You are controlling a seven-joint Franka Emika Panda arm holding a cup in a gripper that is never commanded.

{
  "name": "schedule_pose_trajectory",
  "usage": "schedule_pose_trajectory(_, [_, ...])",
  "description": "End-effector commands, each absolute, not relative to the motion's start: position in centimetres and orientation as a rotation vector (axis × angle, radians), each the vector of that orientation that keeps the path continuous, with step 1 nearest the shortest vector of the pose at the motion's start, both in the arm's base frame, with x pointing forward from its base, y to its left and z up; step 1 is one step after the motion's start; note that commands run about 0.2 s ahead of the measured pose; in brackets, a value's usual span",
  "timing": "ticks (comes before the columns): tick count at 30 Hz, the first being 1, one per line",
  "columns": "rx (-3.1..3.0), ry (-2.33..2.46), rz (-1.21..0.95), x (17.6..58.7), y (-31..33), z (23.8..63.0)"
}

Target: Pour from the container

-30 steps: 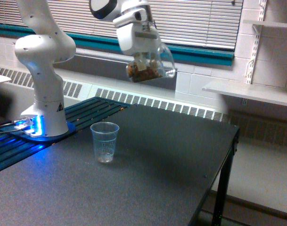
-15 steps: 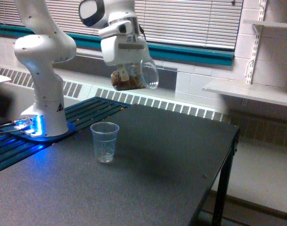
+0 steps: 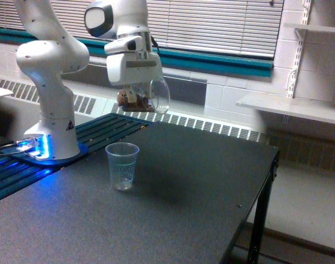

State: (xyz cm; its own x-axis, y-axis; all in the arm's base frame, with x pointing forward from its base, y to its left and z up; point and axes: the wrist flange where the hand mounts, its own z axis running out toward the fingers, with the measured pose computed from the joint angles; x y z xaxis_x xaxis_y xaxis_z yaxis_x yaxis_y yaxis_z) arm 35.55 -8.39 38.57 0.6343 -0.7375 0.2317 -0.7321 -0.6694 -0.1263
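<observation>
My claw grips the glass jar tilted above the plastic cup on the bench, not yet lined up for pouring.

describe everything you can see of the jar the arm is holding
The jar is clear, rounded and glass-like, with a wide mouth. It hangs in the air under the gripper, tipped on its side with the mouth toward the exterior view's right. Brown lumpy bits sit in its lower part, away from the mouth. It is above the table and higher than the cup, touching neither. Only the fingers touch it; how they grip is hard to make out.
</observation>
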Motion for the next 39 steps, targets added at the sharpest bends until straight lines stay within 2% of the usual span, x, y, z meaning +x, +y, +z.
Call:
schedule_pose_trajectory(1, [-2.844,1.256,-0.385,34.1,-8.1,38.2])
schedule_pose_trajectory(20, [-2.857,1.286,-0.24,29.5,-8.2,35.9])
schedule_pose_trajectory(39, [-2.856,1.278,-0.134,28.1,-7.3,34.7])
